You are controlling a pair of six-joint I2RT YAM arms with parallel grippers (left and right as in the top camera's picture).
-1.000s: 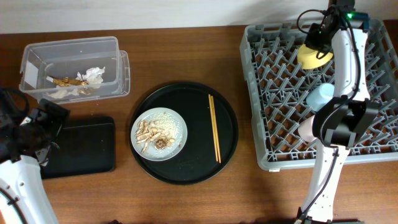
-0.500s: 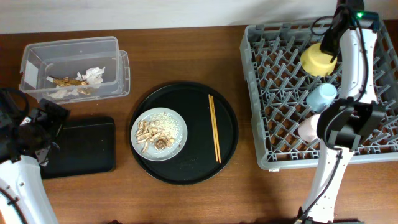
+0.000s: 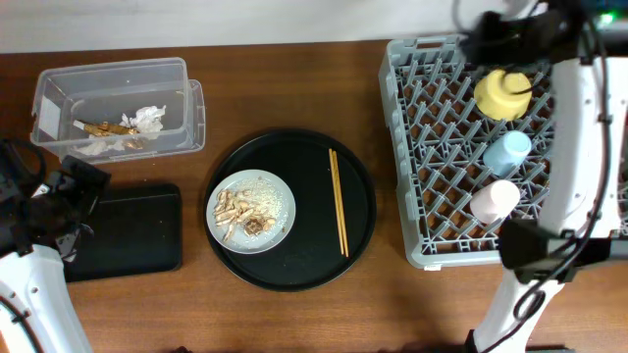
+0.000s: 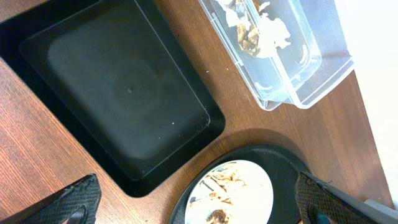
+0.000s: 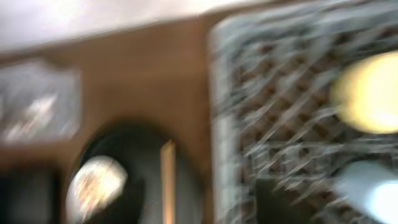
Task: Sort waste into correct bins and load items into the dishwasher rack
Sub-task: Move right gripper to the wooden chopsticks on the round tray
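While the left fingers [image 4: 68, 202] are waiting wide open, holding nothing, by the near left corner of the counter [image 3: 294, 314], the grey plate [image 3: 285, 201] is sitting in the middle on the round black tray [image 3: 294, 157]. Food bits [image 3: 234, 211] are lying on it, and the chopsticks [image 3: 338, 201] are lying just beside it. Along the right edge the rack [image 3: 432, 147] is holding the pink cup [image 3: 494, 200], then the blue cup [image 3: 506, 152]. Near the far right corner the yellow bowl [image 3: 502, 95] is now resting on the pegs alone. A second ago the right arm [image 3: 579, 137] was carrying it; now it is swinging away. Its fingers are about half open and opening. I think the bowl is done, and the plate and chopsticks are waiting.
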